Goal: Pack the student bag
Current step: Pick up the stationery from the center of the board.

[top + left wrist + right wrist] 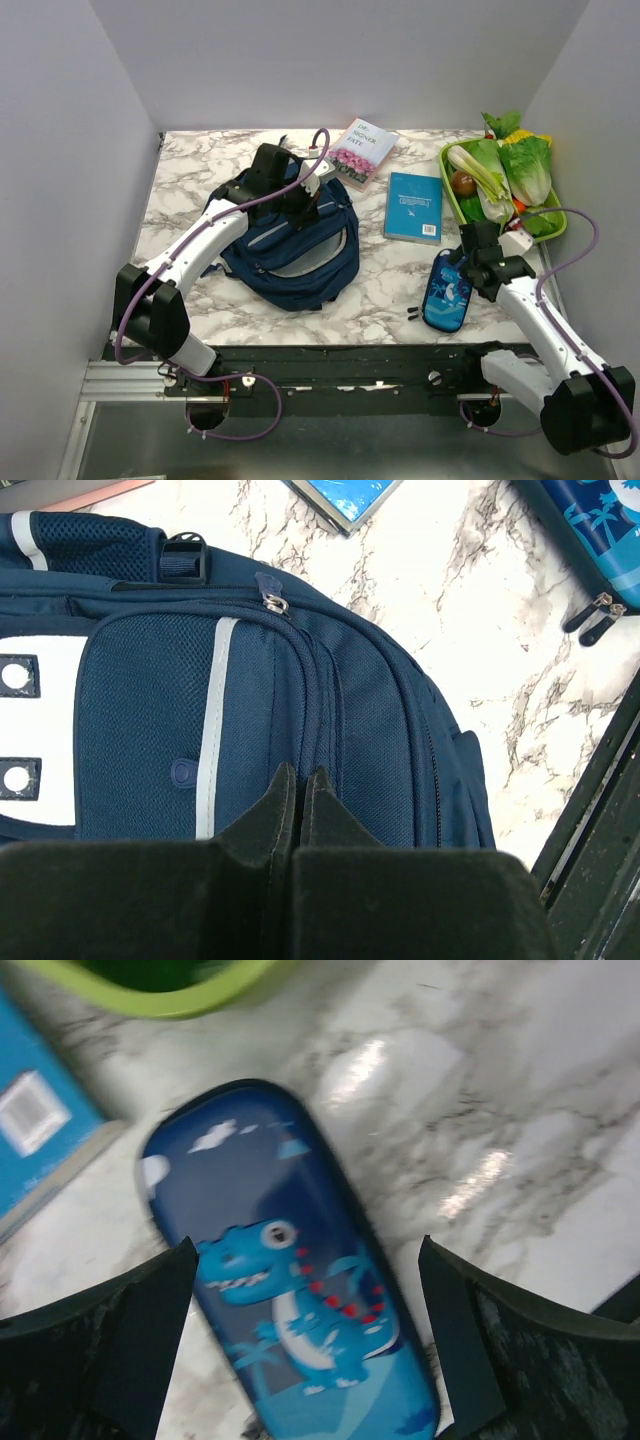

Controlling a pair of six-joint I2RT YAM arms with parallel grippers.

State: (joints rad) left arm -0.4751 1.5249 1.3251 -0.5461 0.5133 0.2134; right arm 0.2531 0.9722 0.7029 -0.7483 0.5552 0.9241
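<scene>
The student bag (290,250), navy with a grey-blue panel, lies flat on the marble table, left of centre. My left gripper (306,200) rests on top of it. In the left wrist view the left gripper (298,775) is shut, its tips pressed together against the bag's (370,710) fabric beside a zipper line, with nothing visible between them. The right gripper (470,262) hovers over a blue dinosaur pencil case (447,292) near the front edge. Seen from the right wrist, the right gripper (305,1260) is open, its fingers straddling the pencil case (290,1290) without touching it.
A teal book (413,206) lies right of the bag, and a book with pink flowers (360,152) sits behind the bag. A green tray (443,175) of vegetables stands at the back right. The black front rail (590,810) runs close to the bag.
</scene>
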